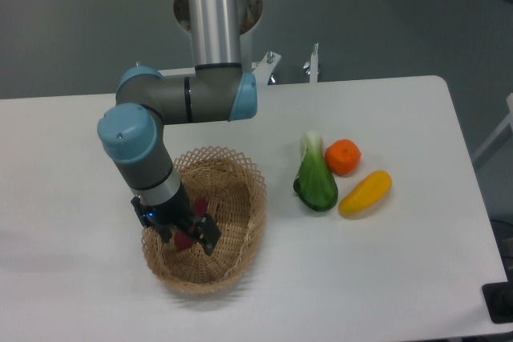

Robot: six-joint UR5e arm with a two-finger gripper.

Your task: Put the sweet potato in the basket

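The light tan wicker basket (240, 190) stands left of the table's centre. My gripper (189, 235) reaches down into its left half, fingers spread apart and open. The magenta-red sweet potato (185, 239) lies inside the basket between the fingers, mostly hidden by them; a bit of magenta also shows just above the gripper. I cannot tell whether a finger still touches it.
A green bok choy (316, 178), a round orange fruit (344, 156) and a yellow squash (365, 193) lie together right of the basket. The arm's base (216, 6) stands behind the table's far edge.
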